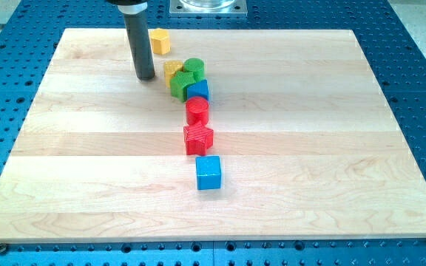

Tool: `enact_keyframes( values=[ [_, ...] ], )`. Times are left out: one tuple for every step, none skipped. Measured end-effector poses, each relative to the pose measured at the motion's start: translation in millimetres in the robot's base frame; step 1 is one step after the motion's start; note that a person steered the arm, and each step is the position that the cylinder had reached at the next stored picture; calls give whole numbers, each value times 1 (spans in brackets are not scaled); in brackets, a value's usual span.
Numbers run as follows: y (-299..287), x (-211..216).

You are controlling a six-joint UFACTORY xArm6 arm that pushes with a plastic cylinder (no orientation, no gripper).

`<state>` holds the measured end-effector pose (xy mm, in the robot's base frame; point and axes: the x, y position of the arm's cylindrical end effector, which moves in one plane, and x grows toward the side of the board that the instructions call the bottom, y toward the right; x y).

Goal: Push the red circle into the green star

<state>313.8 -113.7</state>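
One camera, high and in front of the board, tilted down

There is a single view, so nothing overlaps with another. It looks down at a slant over the wooden board, facing its far edge; the near edge runs wide along the view's bottom and the far edge is shorter at the top, so the sides taper away. All four corners fit in, with the blue perforated table showing on every side. It stands far enough back to take in the whole board, yet near enough that the rod is cut off at the view's top, only its lower part and my tip showing near the far left corner.
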Motion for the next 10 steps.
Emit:
enact_keyframes(
  values=[
    [71,-56],
    [165,-22],
    [141,69],
    [104,92],
    [118,104],
    [115,140],
    [81,146],
    [70,167],
    [50,149],
    [47,119]
  ],
)
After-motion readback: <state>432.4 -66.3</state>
